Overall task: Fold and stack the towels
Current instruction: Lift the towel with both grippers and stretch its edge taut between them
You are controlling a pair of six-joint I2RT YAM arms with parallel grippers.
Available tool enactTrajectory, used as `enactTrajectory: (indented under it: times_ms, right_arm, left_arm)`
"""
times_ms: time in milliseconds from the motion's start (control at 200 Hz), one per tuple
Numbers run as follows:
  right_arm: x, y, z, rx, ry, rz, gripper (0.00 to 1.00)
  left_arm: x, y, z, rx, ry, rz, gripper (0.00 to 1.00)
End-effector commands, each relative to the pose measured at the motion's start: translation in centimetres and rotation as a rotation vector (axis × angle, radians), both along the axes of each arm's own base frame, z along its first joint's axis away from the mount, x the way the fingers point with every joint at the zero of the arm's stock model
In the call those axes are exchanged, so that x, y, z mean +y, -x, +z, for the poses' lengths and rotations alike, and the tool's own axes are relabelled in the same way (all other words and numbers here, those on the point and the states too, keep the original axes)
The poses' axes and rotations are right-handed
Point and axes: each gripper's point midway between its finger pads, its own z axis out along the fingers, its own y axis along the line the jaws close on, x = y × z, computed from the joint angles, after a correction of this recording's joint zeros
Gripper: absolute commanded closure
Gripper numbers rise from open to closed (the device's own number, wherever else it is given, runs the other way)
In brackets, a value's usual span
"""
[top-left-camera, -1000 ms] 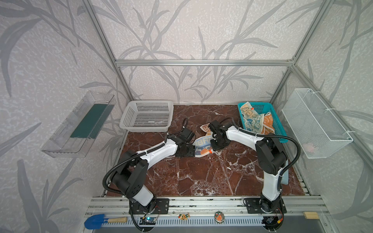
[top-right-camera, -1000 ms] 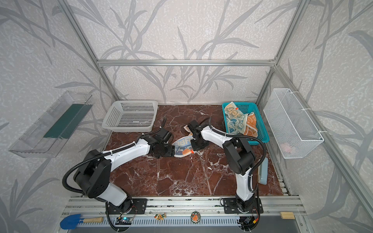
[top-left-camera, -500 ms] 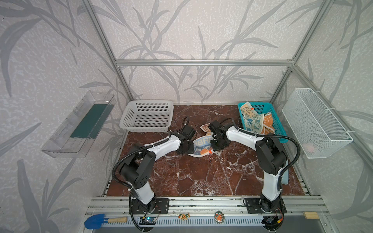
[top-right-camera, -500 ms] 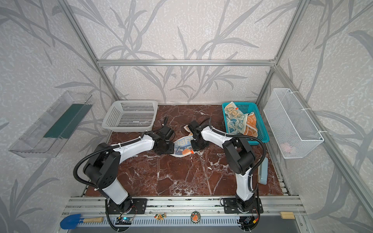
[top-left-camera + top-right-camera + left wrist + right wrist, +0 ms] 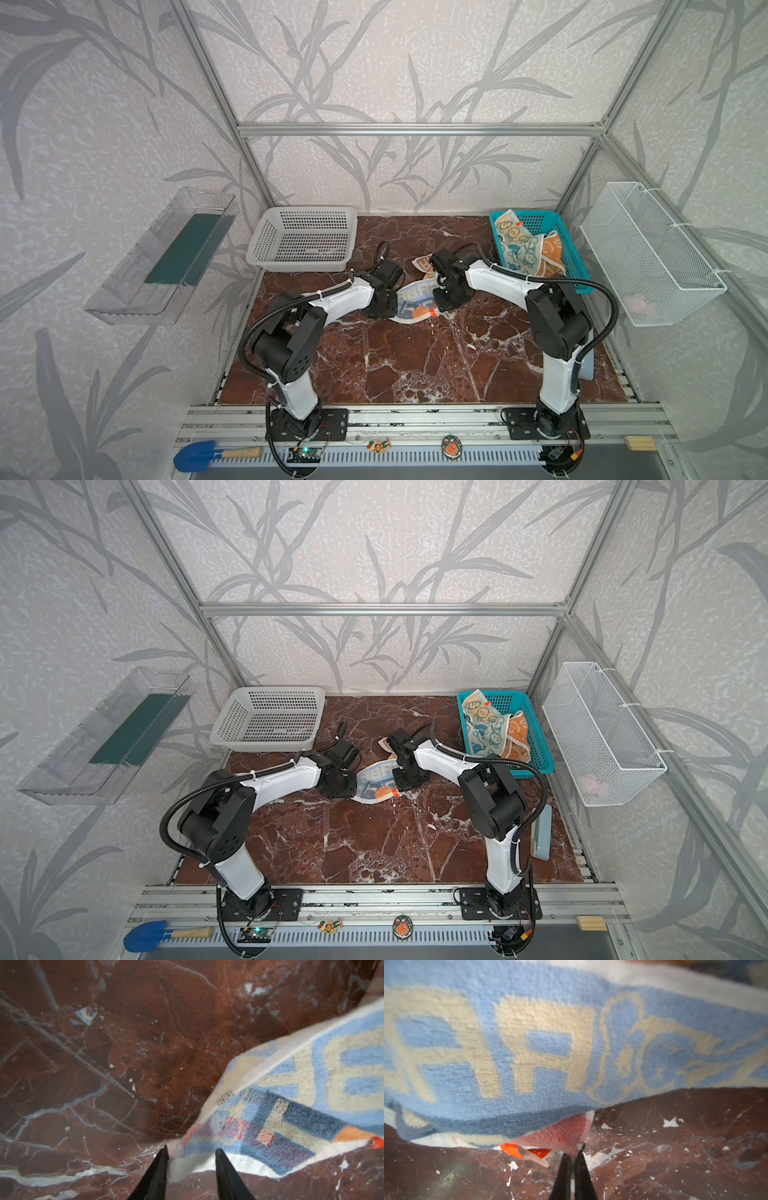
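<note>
The blue, orange and cream lettered towel (image 5: pixel 417 300) (image 5: pixel 376 785) lies crumpled mid-table between both arms. My left gripper (image 5: pixel 190 1151) (image 5: pixel 390 305) stands at its left edge. The jaws are still apart, and the towel's white corner (image 5: pixel 180 1167) lies between them against one finger. My right gripper (image 5: pixel 574 1152) (image 5: pixel 440 306) is shut on the towel's pinkish corner (image 5: pixel 566 1136), beside an orange tag (image 5: pixel 529 1152). The cream-and-blue bunny towel (image 5: pixel 517 245) and the orange towel (image 5: pixel 552 253) lie crumpled in the blue basket (image 5: pixel 540 215) at the back right.
A white perforated basket (image 5: pixel 307 210) stands at the back left. A wire basket (image 5: pixel 648 253) hangs on the right wall and a clear tray (image 5: pixel 162 257) on the left wall. A pale flat object (image 5: pixel 586 365) lies along the table's right edge.
My left gripper has moved right up to the lettered towel's left corner, and its jaws have narrowed around it. The right gripper has kept its hold and place.
</note>
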Motion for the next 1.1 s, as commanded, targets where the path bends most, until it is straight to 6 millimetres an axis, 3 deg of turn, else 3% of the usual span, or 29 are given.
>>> enactTrajectory:
  times_ms: [0,295,380,455,640,890,1095]
  right_arm:
    - [0.2,0.0,1.6,-0.02,-0.027,0.009,1.0]
    - [0.0,-0.2,3.7,-0.051,-0.031,0.013,1.0]
    - [-0.3,-0.3,5.0,-0.062,-0.027,0.017,1.0]
    - [-0.5,-0.4,6.8,-0.089,-0.025,0.022,1.0]
    - [-0.9,-1.8,14.3,-0.21,-0.07,0.025,1.0]
    - [-1.4,-4.6,25.8,-0.44,-0.119,0.014,1.0]
    - [-1.5,-5.7,32.4,-0.554,-0.138,0.015,1.0]
  left_arm:
    - [0.3,-1.0,0.2,-0.027,-0.01,0.036,0.7]
    - [1.4,-1.8,1.6,-0.064,-0.027,0.073,0.92]
    - [1.3,-2.1,2.7,-0.08,-0.01,0.078,1.0]
    - [1.0,-2.5,4.5,-0.106,0.027,0.079,1.0]
    - [0.8,-4.8,12.4,-0.26,0.148,0.133,1.0]
    - [2.0,-8.2,26.1,-0.512,0.28,0.191,1.0]
    - [3.0,-8.9,32.4,-0.621,0.302,0.194,1.0]
